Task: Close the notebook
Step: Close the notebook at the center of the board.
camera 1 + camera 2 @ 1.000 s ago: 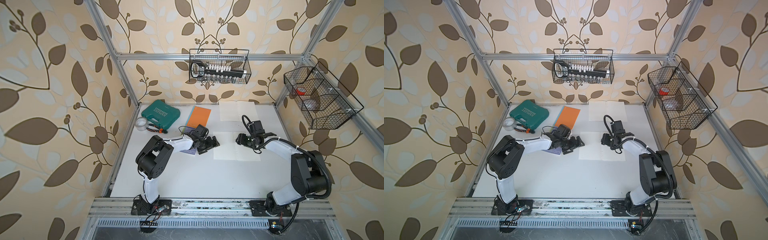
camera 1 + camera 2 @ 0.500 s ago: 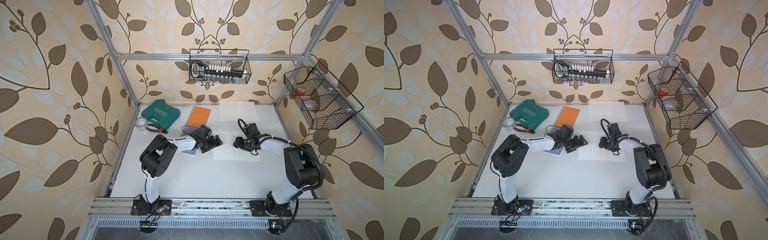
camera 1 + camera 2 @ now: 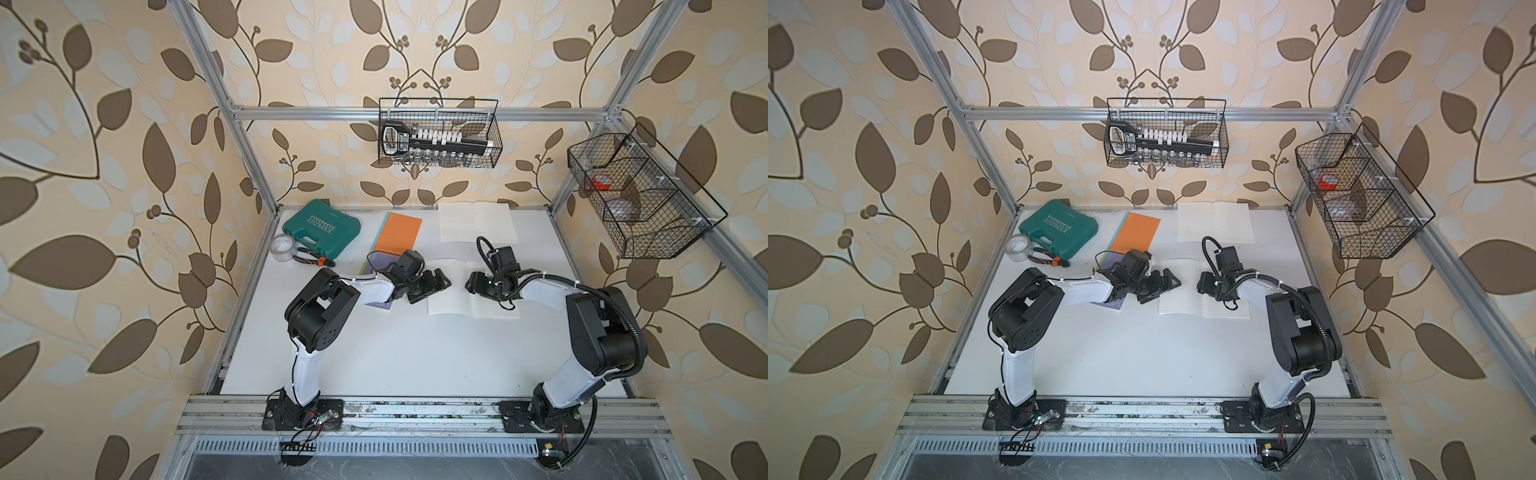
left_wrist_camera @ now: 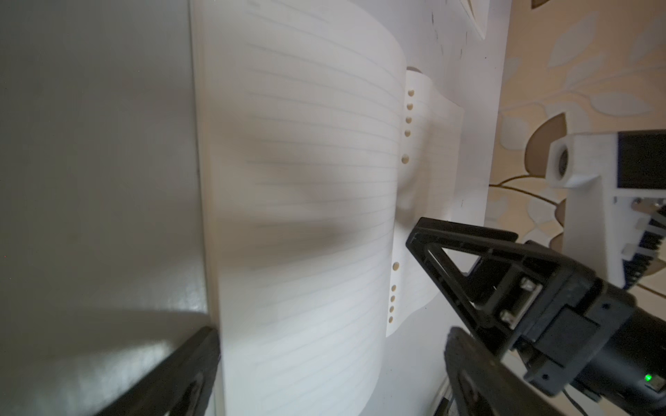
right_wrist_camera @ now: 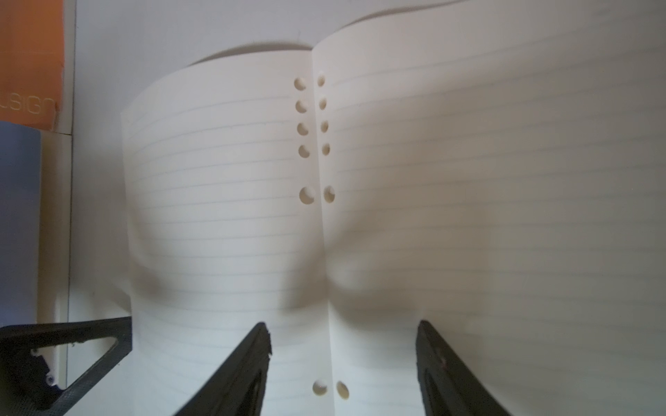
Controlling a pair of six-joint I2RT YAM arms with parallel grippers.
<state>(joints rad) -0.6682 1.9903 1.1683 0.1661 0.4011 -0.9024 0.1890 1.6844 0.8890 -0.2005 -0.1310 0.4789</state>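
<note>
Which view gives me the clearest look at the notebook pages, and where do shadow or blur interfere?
Both top views are sharp and evenly lit, yet the nearer open notebook barely contrasts with the white table. Left wrist view: soft focus, faint ruling, a broad shadow across the page. Right wrist view: punched holes clear, shadow pooling at the dented fold.

Your left gripper has its fingers astride one page of the notebook. Just beyond one fingertip the right gripper blocks the way. Outside the other finger the table lies bare. Behind the fingers sits a purple booklet.
</note>
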